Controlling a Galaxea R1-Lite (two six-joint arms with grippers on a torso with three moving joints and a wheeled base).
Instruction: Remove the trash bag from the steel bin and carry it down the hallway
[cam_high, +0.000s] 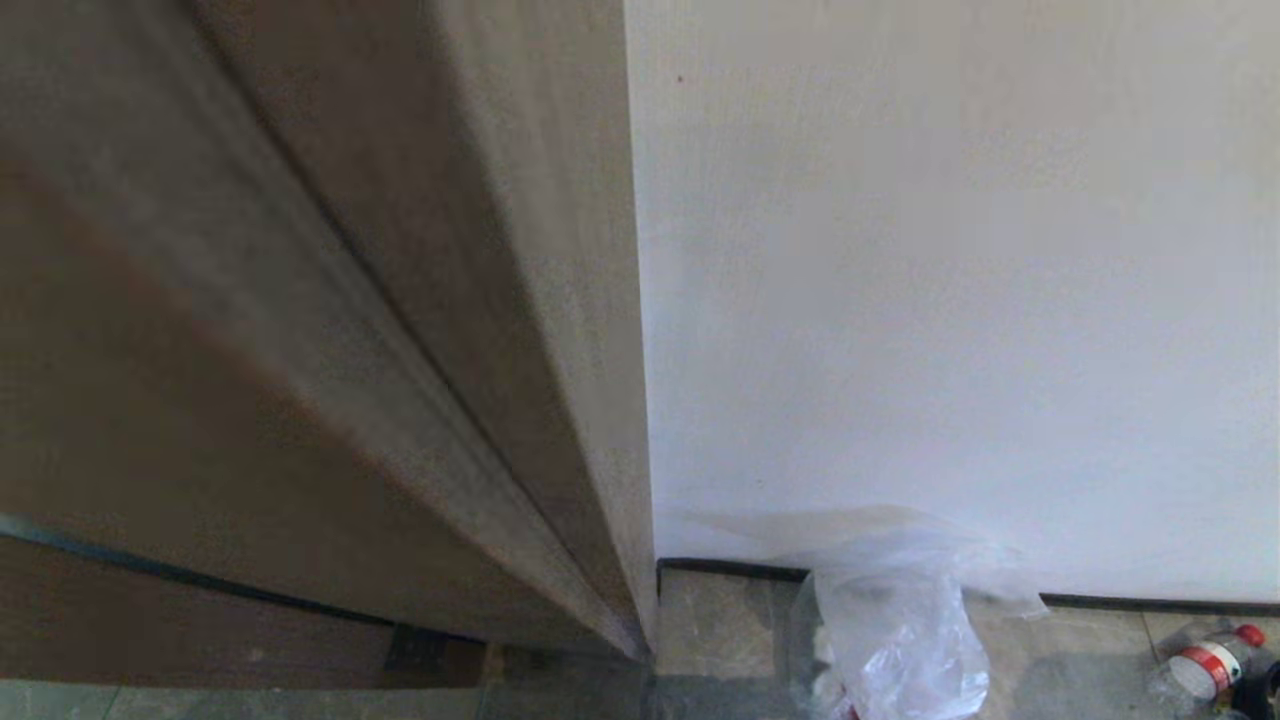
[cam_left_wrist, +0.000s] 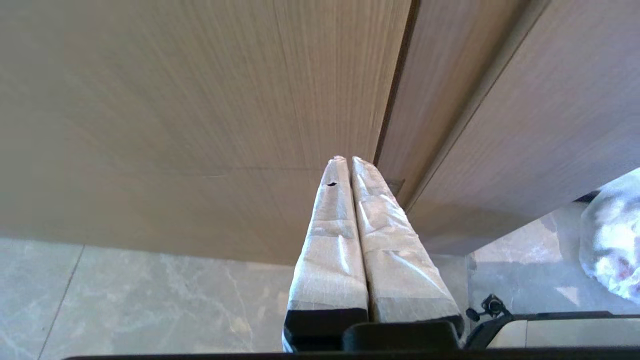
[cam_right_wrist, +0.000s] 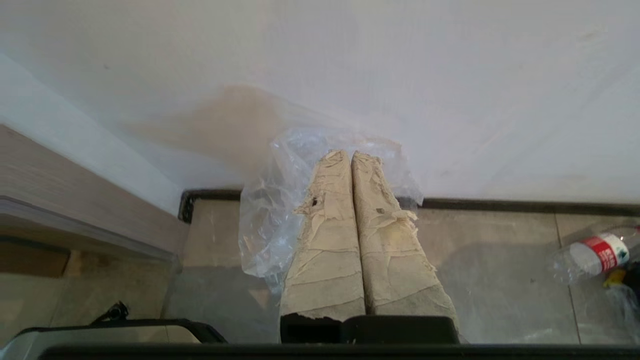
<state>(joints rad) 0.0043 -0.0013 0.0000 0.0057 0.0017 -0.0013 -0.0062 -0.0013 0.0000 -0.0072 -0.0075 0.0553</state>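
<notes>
Right end effector (cam_right_wrist: 351, 156) is sitting pressed together, empty, with the trash bag (cam_right_wrist: 280, 210) slumping on the floor against the wall just beyond it. Left end effector (cam_left_wrist: 346, 160) is pressed together too. Risk: thin film tearing or slipping.

Wooden door (cam_high: 250, 330) fills left side, its frame edge meeting white wall (cam_high: 950, 280). Black baseboard (cam_high: 1150, 603) runs along wall foot. Clear bottle (cam_high: 1205, 667), red cap and red-white label, lies on floor tiles (cam_high: 1060, 650) at right.
</notes>
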